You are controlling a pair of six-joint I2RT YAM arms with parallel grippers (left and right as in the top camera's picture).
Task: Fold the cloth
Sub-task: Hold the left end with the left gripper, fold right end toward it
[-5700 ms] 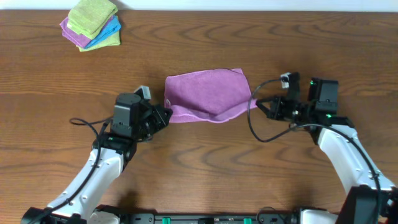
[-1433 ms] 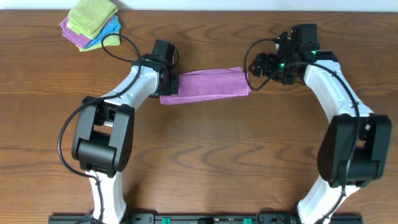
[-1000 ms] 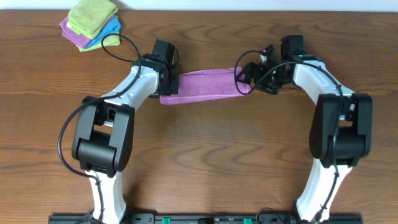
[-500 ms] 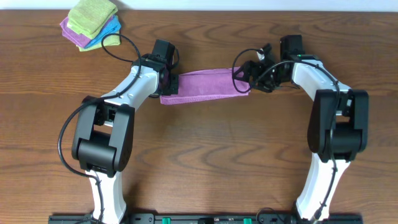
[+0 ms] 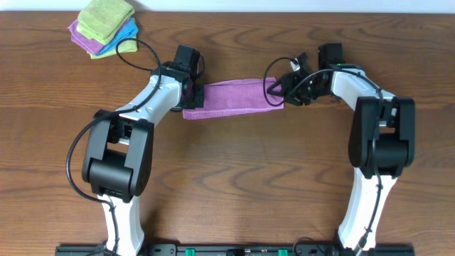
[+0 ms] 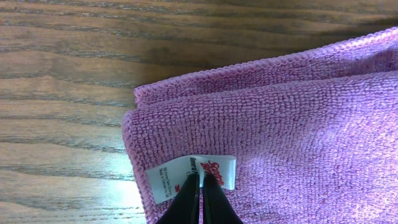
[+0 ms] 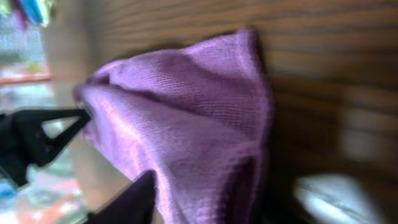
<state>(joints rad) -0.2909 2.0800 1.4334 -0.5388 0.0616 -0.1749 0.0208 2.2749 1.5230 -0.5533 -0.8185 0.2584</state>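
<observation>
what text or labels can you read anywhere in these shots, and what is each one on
"Scotch" over "Brite": red script, printed sideways on the white tag sewn to the edge of the cloth. This is a likely reading only, since the left gripper covers part of it.
Small black print on the same tag: too small to read.
No other writing shows in any view.

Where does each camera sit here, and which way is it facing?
Overhead: above the table, looking straight down; both arms and the cloth show.
Left wrist: looks down past the left tool onto the cloth's tag.
Right wrist: looks sideways at the cloth's bunched end in the right tool.
Shared: all three see the cloth.
</observation>
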